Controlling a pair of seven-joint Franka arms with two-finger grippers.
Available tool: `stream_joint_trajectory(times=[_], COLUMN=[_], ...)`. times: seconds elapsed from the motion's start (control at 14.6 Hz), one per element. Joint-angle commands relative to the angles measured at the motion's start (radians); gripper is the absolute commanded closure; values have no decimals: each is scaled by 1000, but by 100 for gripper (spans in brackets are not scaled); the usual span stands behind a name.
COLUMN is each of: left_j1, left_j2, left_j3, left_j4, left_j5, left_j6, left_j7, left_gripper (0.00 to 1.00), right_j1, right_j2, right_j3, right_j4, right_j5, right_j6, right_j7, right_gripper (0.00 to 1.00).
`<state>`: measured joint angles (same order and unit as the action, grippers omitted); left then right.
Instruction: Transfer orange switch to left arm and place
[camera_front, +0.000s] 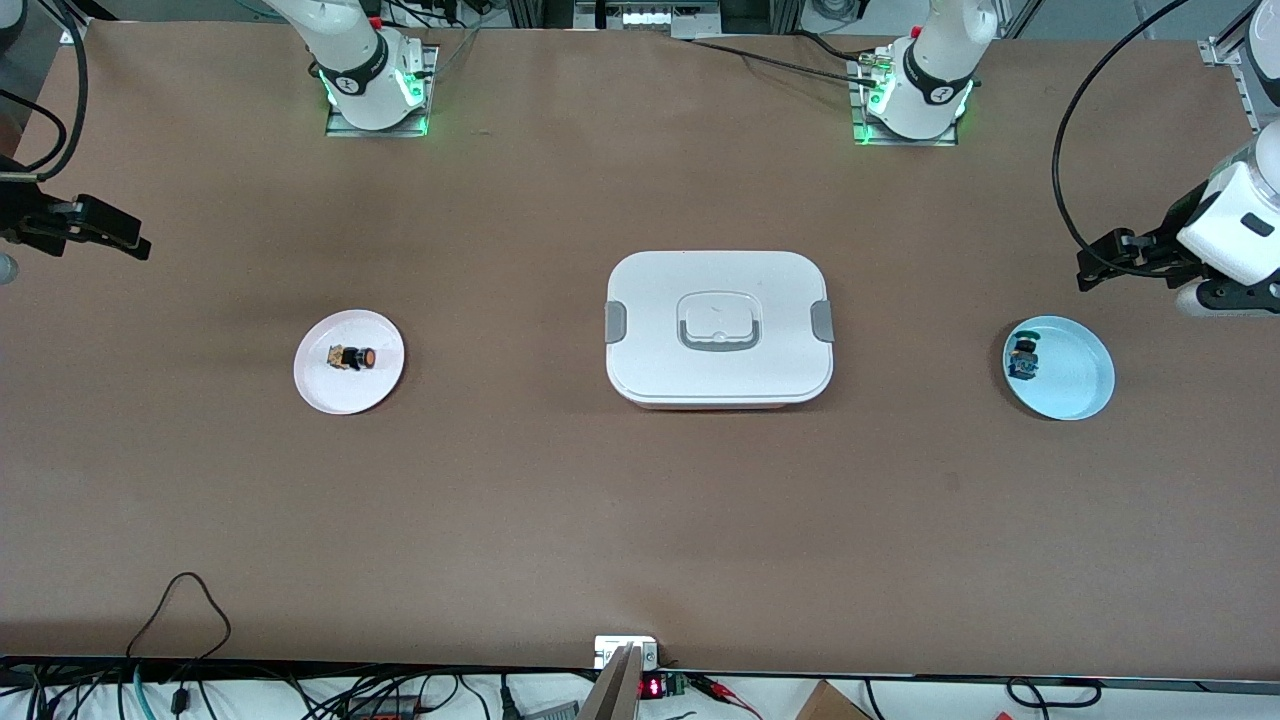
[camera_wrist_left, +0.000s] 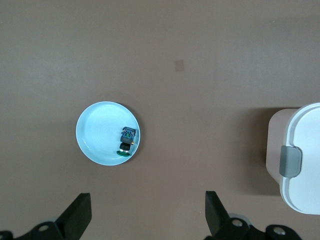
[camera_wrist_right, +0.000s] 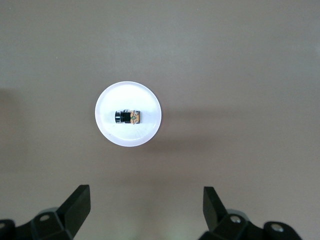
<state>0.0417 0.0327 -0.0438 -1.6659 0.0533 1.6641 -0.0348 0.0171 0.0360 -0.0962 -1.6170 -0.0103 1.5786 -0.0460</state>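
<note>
The orange switch (camera_front: 353, 357) lies on its side on a small white plate (camera_front: 350, 395) toward the right arm's end of the table. In the right wrist view the switch (camera_wrist_right: 127, 117) and its plate (camera_wrist_right: 130, 98) lie below my open, empty right gripper (camera_wrist_right: 146, 207). In the front view the right gripper (camera_front: 125, 237) hangs over the table's end, apart from the plate. The white box (camera_front: 718, 327) stands shut mid-table. My left gripper (camera_front: 1097, 262) is open and empty (camera_wrist_left: 147, 210), up over the left arm's end of the table.
A light blue plate (camera_front: 1075, 380) toward the left arm's end holds a small blue-and-green capped component (camera_front: 1022, 358); both show in the left wrist view (camera_wrist_left: 97, 132) (camera_wrist_left: 127, 141), with the box's end and grey latch (camera_wrist_left: 290, 161). Cables lie along the table's front edge.
</note>
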Motion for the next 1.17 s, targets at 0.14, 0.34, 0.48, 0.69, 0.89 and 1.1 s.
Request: stream_joint_trajectory(times=[0.14,0.34,0.48,0.69,0.89,1.1], left_j1=[3,3,3,3,3,3], left_j2=[13,13,13,13,13,13], left_j3=[-4,-4,-4,-4,-4,-4], left_j4=[34,34,34,34,34,34], left_j5=[-20,-20,-20,-20,-20,-20], left_j6=[-26,-26,-26,-26,-26,-26], left_j7=[-8,-10,-10,-10,-10,-10], left_gripper=[0,0,0,0,0,0], right_j1=[-2,-2,-2,0,7,6], right_j2=[-5,-4,-4,10,28,44], right_j3=[3,3,4,4,4,4], right_j4=[-7,-9,-9,-9,-9,-9], right_j5=[1,1,1,1,1,4], right_j6=[0,-2,-3,-6,-8,-17], right_j7=[-11,-12,-14,-15,-15,-14], right_gripper=[0,0,0,0,0,0])
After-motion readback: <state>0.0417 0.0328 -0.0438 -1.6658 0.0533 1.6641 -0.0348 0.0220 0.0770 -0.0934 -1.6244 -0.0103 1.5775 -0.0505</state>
